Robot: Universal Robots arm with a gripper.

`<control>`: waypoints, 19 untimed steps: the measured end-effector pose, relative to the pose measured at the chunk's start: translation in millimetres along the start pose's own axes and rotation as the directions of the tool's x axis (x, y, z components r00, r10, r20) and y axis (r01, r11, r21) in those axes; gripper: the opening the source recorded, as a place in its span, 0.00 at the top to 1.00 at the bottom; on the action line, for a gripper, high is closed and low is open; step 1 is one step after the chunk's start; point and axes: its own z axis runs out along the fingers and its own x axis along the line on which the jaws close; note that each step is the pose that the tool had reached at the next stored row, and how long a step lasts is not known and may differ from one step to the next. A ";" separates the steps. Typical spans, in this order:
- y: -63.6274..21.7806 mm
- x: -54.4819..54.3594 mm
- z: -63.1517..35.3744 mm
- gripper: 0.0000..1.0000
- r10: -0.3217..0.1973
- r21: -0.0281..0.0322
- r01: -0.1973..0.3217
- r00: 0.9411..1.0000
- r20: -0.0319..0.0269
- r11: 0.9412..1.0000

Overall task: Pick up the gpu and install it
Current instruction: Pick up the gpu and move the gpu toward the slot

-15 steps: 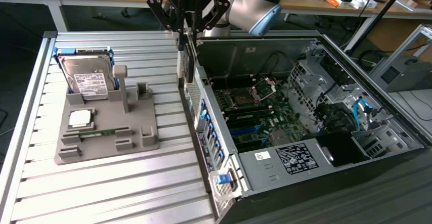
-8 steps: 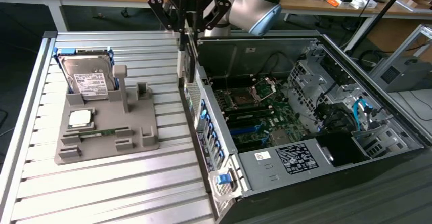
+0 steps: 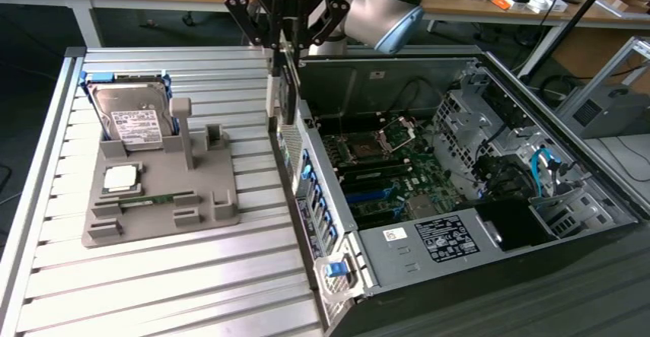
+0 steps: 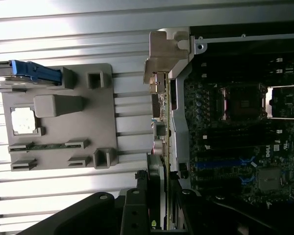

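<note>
On the bench (image 3: 152, 276), the grey holder (image 3: 218, 200) carries the memory stick (image 3: 152, 199) and hard drive (image 3: 132, 120). Beside it lies the open computer case (image 3: 437, 238), its motherboard (image 3: 381, 170) bare. Farther back, the fingers (image 3: 294, 36) grip the gpu (image 3: 286, 93), which hangs upright above the case wall nearest the holder. It looks picked up but not yet installed.

To the exterior view's left of the end effector (image 3: 288, 48), a grey holder (image 3: 208, 204) lies on the slatted surface (image 3: 152, 291). In it a hard drive (image 3: 132, 120) stands upright, with a processor chip (image 3: 121, 177) and a memory stick (image 3: 152, 199) lying flat. On the end effector's other side, an open computer case (image 3: 568, 200) shows its motherboard (image 3: 381, 170).
</note>
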 end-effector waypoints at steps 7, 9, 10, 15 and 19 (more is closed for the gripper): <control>0.2 -2.2 0.1 0.73 0.000 0.003 0.000 1.000 0.000 1.000; 0.2 -2.7 0.0 0.73 0.000 0.004 0.000 1.000 0.000 1.000; 0.2 -3.0 0.1 0.73 0.000 0.004 0.000 1.000 0.000 1.000; 0.3 -4.2 0.1 0.73 0.000 0.006 0.000 1.000 0.000 1.000; 0.4 -5.2 0.1 0.73 0.000 0.007 0.000 1.000 0.001 1.000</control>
